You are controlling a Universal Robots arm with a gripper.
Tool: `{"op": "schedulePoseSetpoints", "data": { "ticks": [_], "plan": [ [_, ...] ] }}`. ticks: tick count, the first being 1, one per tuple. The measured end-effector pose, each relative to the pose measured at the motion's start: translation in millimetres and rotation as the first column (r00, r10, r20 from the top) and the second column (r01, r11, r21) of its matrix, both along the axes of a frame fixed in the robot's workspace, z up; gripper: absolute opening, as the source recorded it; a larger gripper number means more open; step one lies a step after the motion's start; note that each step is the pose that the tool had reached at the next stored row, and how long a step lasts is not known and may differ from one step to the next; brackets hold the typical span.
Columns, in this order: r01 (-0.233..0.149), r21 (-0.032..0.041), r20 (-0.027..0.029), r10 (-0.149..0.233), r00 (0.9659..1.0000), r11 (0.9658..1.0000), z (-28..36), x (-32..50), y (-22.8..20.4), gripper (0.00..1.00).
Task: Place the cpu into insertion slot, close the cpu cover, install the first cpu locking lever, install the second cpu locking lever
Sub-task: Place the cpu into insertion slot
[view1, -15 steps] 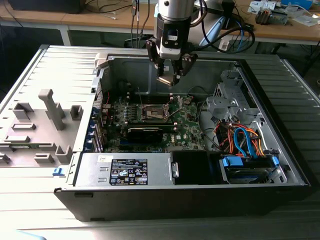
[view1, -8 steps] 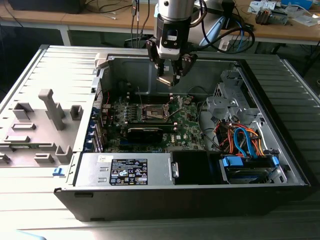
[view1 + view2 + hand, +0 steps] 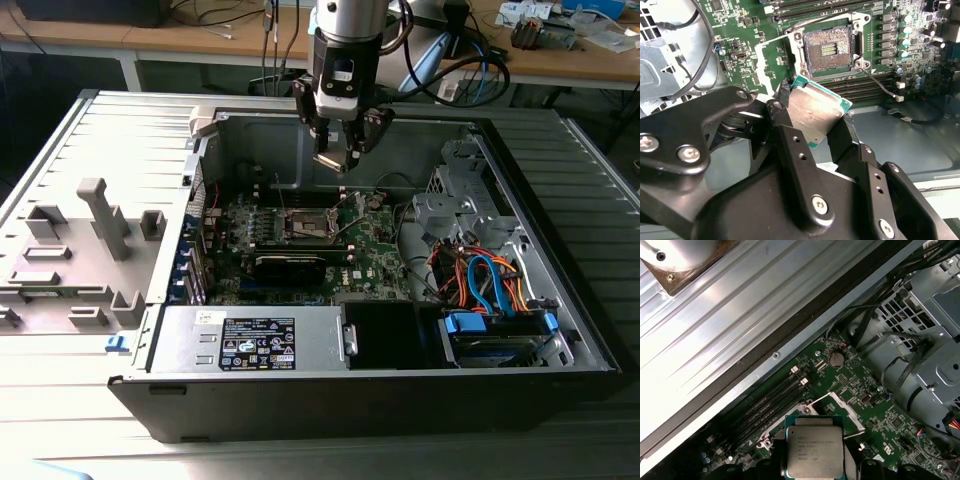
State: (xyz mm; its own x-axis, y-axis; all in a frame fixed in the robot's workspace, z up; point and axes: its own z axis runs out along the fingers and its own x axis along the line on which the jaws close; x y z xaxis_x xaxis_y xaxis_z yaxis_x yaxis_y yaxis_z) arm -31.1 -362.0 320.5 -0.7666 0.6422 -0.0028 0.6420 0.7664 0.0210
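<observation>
While the gripper [image 3: 340, 150] hangs at upper centre of the exterior view, over the open pc case [image 3: 300, 400], its fingers [image 3: 790, 135] are clamped on the cpu [image 3: 816, 112], gripping two opposite edges. Silver-grey lid is visible in both wrist views. Chip is in the air, clear of the board. Insertion slot [image 3: 830, 49] sits on the green mobo [image 3: 745, 30] under the gripper, apart from the chip. Pin field is bare, nothing seated. Cpu cover [image 3: 845, 407] stands up off the socket and shows as a silver frame just beyond the chip in the first wrist view. Black memory slots [image 3: 770, 400] run alongside the socket. Exterior view's right: drive cage area w/ blue + orange cables [image 3: 490, 280]. Exterior view's left: grey fixture tray [image 3: 90, 250] beside the case, well apart from the socket.
</observation>
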Motion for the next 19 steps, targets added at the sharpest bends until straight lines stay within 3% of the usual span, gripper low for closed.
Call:
{"op": "schedulePoseSetpoints", "data": {
  "ticks": [19],
  "plan": [
    [0.049,0.0,0.0,-0.049,0.9988,0.9988,-1.0,0.0,0.0,0.55]
  ]
}}
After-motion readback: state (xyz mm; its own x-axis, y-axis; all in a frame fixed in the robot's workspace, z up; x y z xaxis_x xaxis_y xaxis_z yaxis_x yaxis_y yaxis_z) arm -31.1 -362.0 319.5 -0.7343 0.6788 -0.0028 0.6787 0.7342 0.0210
